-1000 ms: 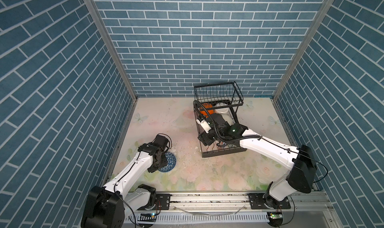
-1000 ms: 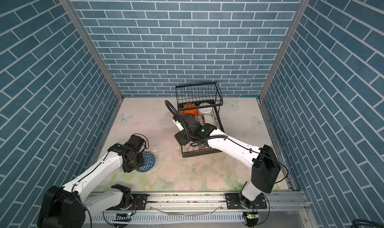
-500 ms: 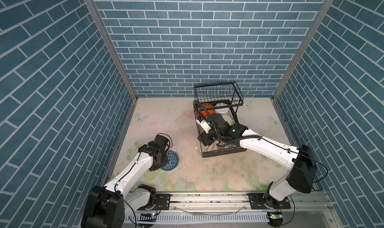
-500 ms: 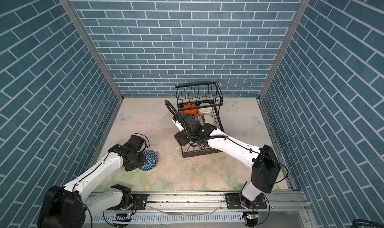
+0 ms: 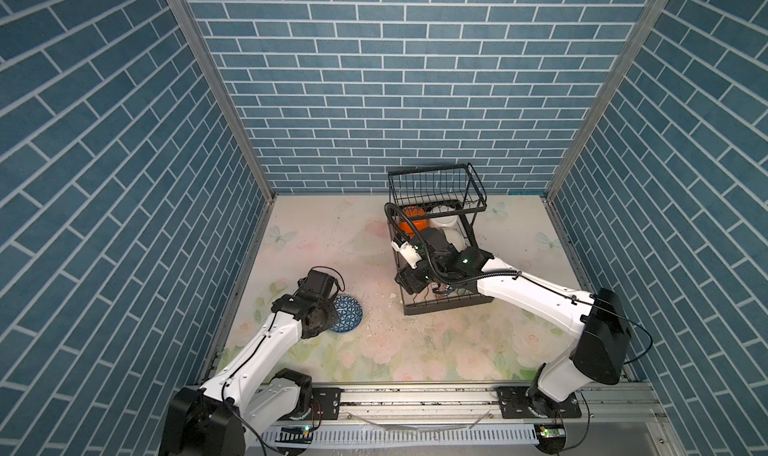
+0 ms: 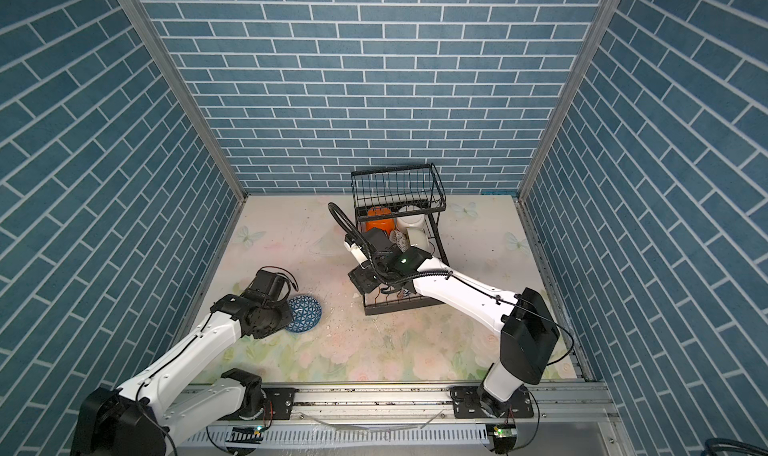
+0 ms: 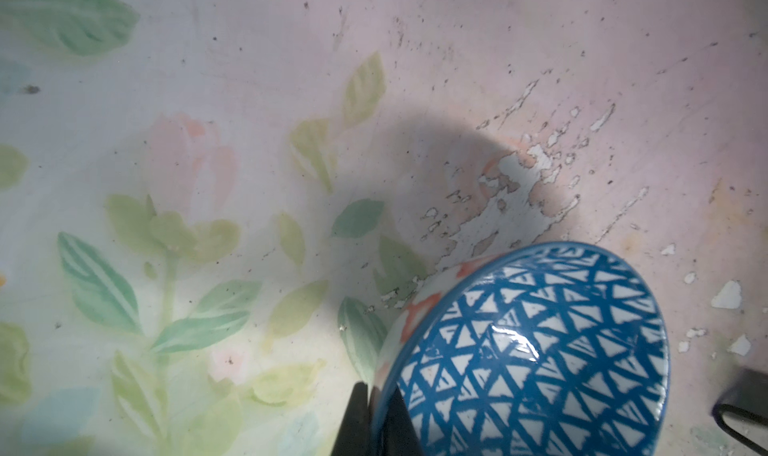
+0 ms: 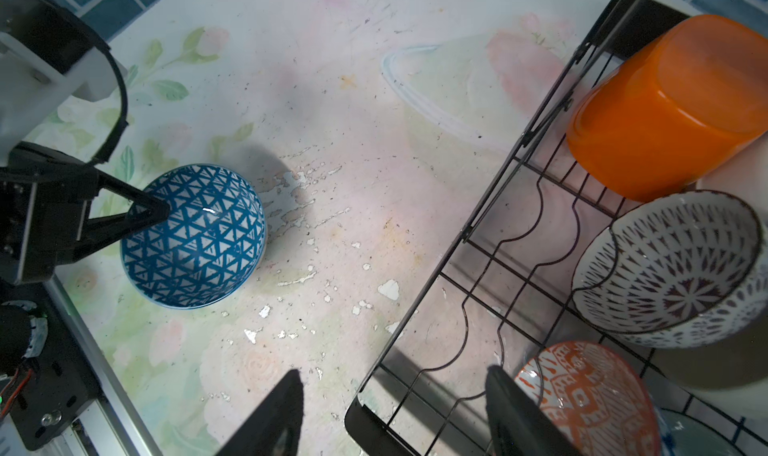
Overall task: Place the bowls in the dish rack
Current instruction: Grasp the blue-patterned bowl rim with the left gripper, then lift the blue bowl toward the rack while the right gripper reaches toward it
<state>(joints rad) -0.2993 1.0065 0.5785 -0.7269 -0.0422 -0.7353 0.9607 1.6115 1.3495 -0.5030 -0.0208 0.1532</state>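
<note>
One blue triangle-patterned bowl point(image 8: 195, 236) out on the floral tabletop point(image 5: 415, 350), well apart from the dish rack point(image 5: 436, 242), toward the left arm's side of it. Left gripper point(image 8: 160, 215) pinched shut on that bowl's rim, one finger inside, one outside point(image 7: 357, 420). Bowl base on or just above the mat; cannot tell which. Inside the rack: orange bowl point(image 8: 669, 113) overturned at the far end, dark-patterned bowl point(image 8: 669, 267) tilted on its side next to it, orange-patterned bowl point(image 8: 590, 400) nearer the front. White bowls point(image 6: 411, 225) beside the orange one. Right gripper point(image 8: 395, 416) over the rack's front corner, jaws spread, holding nothing.
</note>
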